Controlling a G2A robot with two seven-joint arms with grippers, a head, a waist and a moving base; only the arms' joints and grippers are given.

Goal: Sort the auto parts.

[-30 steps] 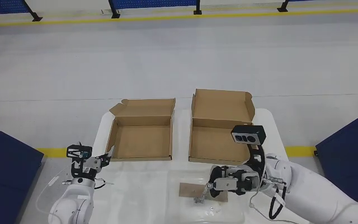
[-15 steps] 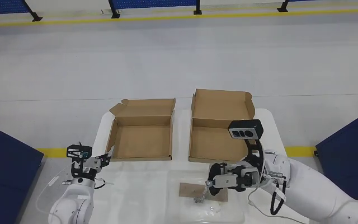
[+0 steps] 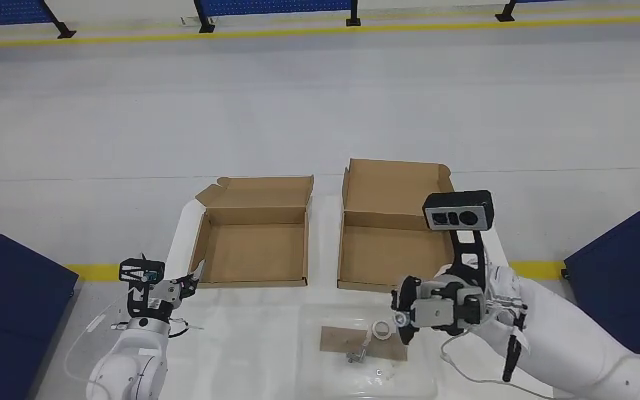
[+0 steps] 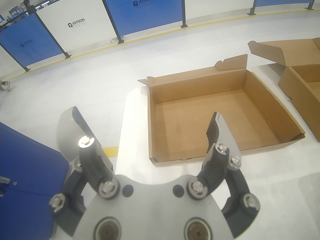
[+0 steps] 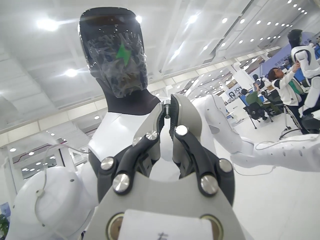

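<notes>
Counter (image 3: 260,330) carries two open boxes (image 3: 255,250) at 12 o'clock; right hand (image 5: 168,106) pinches small bolt (image 5: 166,111) near 5 o'clock, left hand (image 4: 145,114) spread at 8 — marginal tip grip, bolt may slip out.

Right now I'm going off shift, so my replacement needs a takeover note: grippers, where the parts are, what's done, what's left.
Left gripper: open, empty, near the left box.
Right gripper: shut on a small threaded metal part, in front of the right box.
Table: white ring on a brown card, small metal piece at its edge.
Done: no part visible in either box.
To do: box the held part, then the rest.
</notes>
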